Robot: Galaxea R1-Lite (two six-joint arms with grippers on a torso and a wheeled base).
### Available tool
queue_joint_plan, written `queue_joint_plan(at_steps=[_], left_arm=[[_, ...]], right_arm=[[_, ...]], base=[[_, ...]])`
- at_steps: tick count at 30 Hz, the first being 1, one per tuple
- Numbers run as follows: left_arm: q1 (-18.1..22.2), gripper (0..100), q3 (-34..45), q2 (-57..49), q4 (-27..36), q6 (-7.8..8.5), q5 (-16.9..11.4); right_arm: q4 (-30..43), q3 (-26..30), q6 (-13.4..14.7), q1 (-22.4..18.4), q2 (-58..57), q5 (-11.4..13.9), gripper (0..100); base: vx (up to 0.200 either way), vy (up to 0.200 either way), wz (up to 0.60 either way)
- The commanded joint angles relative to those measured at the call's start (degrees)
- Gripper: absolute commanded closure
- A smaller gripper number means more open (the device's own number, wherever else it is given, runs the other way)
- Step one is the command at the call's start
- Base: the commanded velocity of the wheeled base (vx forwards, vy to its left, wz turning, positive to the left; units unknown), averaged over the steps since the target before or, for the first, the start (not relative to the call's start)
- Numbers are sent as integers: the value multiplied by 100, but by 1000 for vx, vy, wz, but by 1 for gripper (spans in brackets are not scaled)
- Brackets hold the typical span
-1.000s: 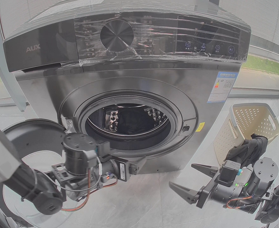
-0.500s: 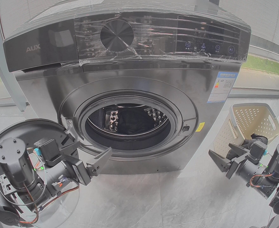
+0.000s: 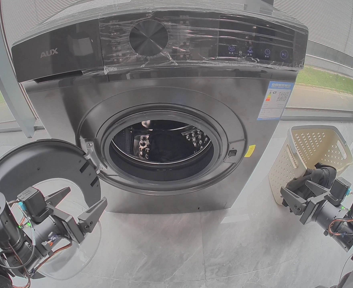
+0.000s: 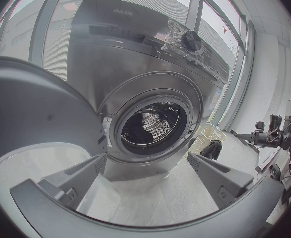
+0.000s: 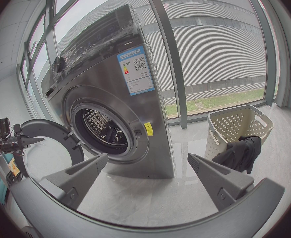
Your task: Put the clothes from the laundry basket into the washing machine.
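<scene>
Grey fingers (image 3: 91, 215) spread wide and holding nothing mark the left gripper (image 3: 84, 197), which sits at the lower left of the head view in front of the swung-open door (image 3: 36, 161). A second ago that arm lay low at the centre, its tip just under the mouth of the washing machine (image 3: 176, 89); since then it has drawn back leftward and cleared the opening. Inside the drum (image 3: 192, 141), at the middle of the frame, a dark bundle (image 3: 164, 147) of cloth lies where it lay in both earlier pictures, so one load looks delivered. The whole picture has also slid a little between the last two frames, which is the camera moving and not the machine. Further right, the right gripper (image 3: 296, 189) has swung from the lower centre-right of the frame, above the floor (image 3: 184, 245), to the right edge. Its fingers (image 3: 290, 201) are likewise parted and empty, and they now sit just beside the black garment (image 3: 314, 177), though I cannot tell whether they touch it. That garment hangs over the front rim of the laundry basket (image 3: 282, 167), standing on the floor to the right of the machine, and has not moved. The task seems part done, with the next pick from the basket likely falling to the right arm.
</scene>
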Motion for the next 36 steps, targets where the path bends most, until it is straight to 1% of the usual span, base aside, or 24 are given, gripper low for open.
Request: queue_joint_plan(at_steps=[1,4,6,8,11,12,13,14,16,19,21,23,24,25,26,27,28,29,31,32,33,34,35,36], left_arm=[[205,0,496,-738,26,251,-17],[345,0,532,-1231,264,374,19],[451,0,532,-1477,422,445,10],[662,0,532,-2048,932,708,10],[838,0,532,-2813,1793,937,-17],[864,0,532,-3085,2092,954,-52],[899,0,532,-3384,2470,946,-61],[899,0,532,-3384,2470,946,-61],[1198,0,532,-4043,3472,858,-61],[1418,0,532,-4623,4034,647,-78],[1550,0,532,-4957,4324,418,-105],[1681,0,532,-5177,4544,295,-148],[1769,0,532,-5300,4676,295,-175],[1804,0,532,-5335,4720,295,-184],[1928,0,532,-5467,4860,313,-219],[1998,0,532,-5546,4939,322,-228],[2024,0,532,-5572,4966,322,-228],[2209,0,532,-5766,5168,339,-236],[2472,0,532,-6056,5423,348,-245],[2569,0,532,-6179,5537,357,-272],[2639,0,532,-6284,5616,339,-377],[2683,0,532,-6355,5669,286,-518],[2727,0,532,-6416,5730,286,-649],[2771,0,532,-6478,5757,322,-737]], right_arm=[[811,101,-190,-21,-1164,-54,0],[1769,101,-243,-47,-1981,-36,0],[2103,101,-234,-100,-2297,-54,0],[2683,101,-217,-355,-2992,-36,0],[3421,101,-243,-698,-3792,-18,0],[3624,101,-252,-812,-4002,-18,0],[3799,101,-252,-953,-4205,-10,0],[3799,101,-252,-953,-4205,-10,0],[4037,101,-287,-1383,-4767,17,0],[4292,101,-349,-1673,-5233,131,0],[4863,101,-331,-1902,-5699,254,0],[5513,101,-375,-2034,-6349,430,0],[5900,101,-436,-2051,-6762,597,0],[6076,101,-472,-2060,-6938,667,0],[6629,101,-603,-2122,-7483,860,0],[6955,101,-683,-2218,-7755,948,0],[7051,101,-709,-2253,-7843,975,0],[7421,92,-709,-2324,-7975,957,0],[7333,101,-762,-2350,-7914,852,0],[7377,101,-858,-2438,-7922,799,0],[7456,101,-1043,-2640,-7993,799,0],[7596,92,-1245,-2842,-8116,878,0],[7702,66,-1386,-2965,-8230,1045,0],[7798,40,-1447,-2957,-8300,1194,0]], base=[[-200,0,0],[-200,0,0],[-100,0,0],[0,0,0],[0,0,0],[0,0,0],[0,0,0],[0,0,0],[0,0,0],[0,0,0],[0,0,0],[0,0,0],[0,0,0],[0,0,0],[0,0,0],[0,0,0],[0,0,0],[0,0,0],[0,0,0],[0,0,0],[0,0,0],[0,0,0],[0,0,0],[0,0,0]])
